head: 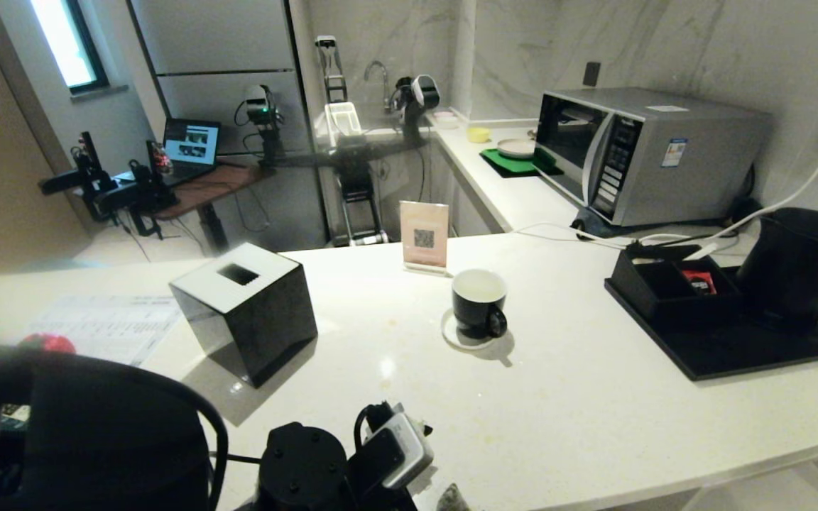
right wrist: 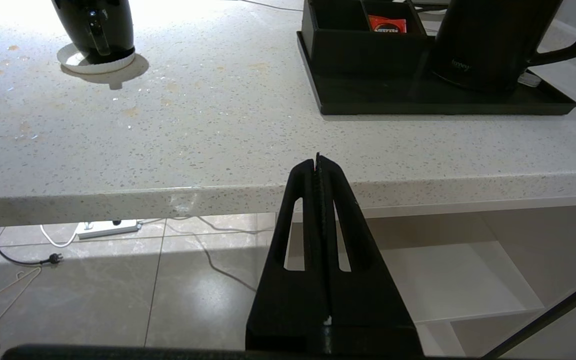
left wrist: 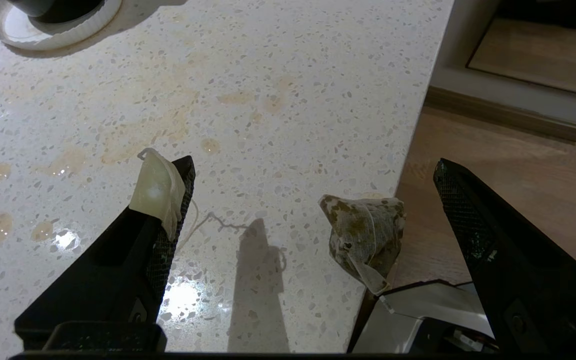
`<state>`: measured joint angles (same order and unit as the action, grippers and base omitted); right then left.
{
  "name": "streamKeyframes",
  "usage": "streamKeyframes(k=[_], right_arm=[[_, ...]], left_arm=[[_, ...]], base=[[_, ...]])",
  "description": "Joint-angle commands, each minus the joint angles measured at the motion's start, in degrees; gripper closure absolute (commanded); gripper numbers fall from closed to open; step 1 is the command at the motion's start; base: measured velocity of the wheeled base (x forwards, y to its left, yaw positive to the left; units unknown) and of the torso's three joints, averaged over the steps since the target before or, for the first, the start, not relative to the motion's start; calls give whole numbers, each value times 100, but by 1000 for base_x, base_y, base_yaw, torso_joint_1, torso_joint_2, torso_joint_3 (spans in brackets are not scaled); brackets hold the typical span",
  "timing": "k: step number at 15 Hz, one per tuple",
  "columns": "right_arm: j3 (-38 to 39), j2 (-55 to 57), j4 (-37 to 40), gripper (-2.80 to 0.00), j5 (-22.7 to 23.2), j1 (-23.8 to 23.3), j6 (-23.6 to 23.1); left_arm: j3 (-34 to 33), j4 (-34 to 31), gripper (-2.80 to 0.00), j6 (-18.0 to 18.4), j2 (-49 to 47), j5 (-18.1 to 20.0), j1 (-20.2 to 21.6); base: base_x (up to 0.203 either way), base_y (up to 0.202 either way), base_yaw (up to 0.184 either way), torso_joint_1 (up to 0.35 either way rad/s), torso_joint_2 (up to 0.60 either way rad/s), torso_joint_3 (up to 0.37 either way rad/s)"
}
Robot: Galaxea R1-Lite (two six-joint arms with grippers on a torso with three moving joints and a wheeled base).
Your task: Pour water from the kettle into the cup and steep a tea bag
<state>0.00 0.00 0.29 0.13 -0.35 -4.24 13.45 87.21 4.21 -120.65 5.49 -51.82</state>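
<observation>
Cup (left wrist: 58, 7) (base only) cut by frame edge

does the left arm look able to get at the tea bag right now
Probably yes: the left gripper is open, and the tea bag lies between its fingers at the counter edge with nothing over it, though its tag clings to one finger.

The left gripper (left wrist: 313, 185) hangs low with its two black fingers spread wide apart. A little pale tag is stuck to one finger (left wrist: 168, 200). Nothing sits pinched between them. The right gripper (right wrist: 318, 165) is parked higher up, pointing level. Its two fingers are pressed tight together, with nothing between them.
</observation>
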Motion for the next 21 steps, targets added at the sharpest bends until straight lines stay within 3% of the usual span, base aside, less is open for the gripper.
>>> streamKeyframes(k=[1, 21], right_arm=[[0, 9, -3, 0, 4, 0, -6], [0, 4, -3, 0, 4, 0, -6]], left_arm=[[9, 274, -280, 1, -20, 5, -3], [61, 274, -280, -37, -292, -56, -94]], base=[[0, 0, 0, 0, 0, 0], [0, 0, 0, 0, 0, 0]])
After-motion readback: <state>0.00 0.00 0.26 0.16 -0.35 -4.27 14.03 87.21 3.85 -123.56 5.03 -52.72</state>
